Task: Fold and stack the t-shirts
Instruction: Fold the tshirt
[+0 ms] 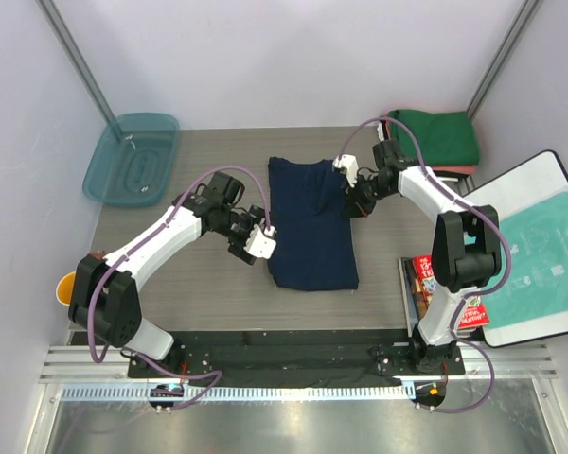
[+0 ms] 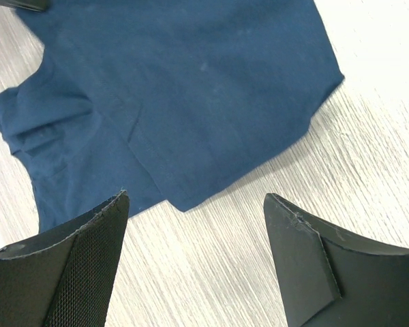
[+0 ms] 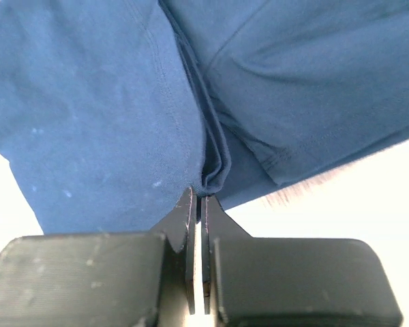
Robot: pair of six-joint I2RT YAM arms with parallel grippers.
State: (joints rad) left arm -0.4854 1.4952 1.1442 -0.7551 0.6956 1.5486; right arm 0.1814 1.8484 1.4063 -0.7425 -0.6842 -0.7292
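The right fingers [image 3: 180, 228] are nearly closed with a narrow gap between the tips. They pinch a gathered fold of the navy t-shirt [image 3: 88, 116], and the cloth bunches into creases that run straight into the tips. From above, these right fingers [image 1: 360, 200] sit at the upper right edge of the navy t-shirt [image 1: 298, 232], low over the bench [image 1: 199, 293].

The left fingers [image 2: 68, 272] are spread wide and hold nothing. Bare bench [image 2: 368, 136] shows between them, and a hem corner of the navy t-shirt [image 2: 191, 82] lies just ahead of them, not touched. In the overhead view the left fingers [image 1: 256, 244] are just beside the shirt's left edge, about halfway down its length.

The shirt lies in the middle of the bench between the two arms. It is laid out as a long, roughly rectangular shape, with a sleeve folded inward near the top.

At the far right corner a folded green t-shirt [image 1: 435, 132] rests on top of a stack, with salmon-red and white layers [image 1: 454, 171] showing at the stack's near edge. A translucent teal tub [image 1: 133, 159] sits at the far left corner. A teal-printed bag [image 1: 540, 251] lies on a white board off the right side.
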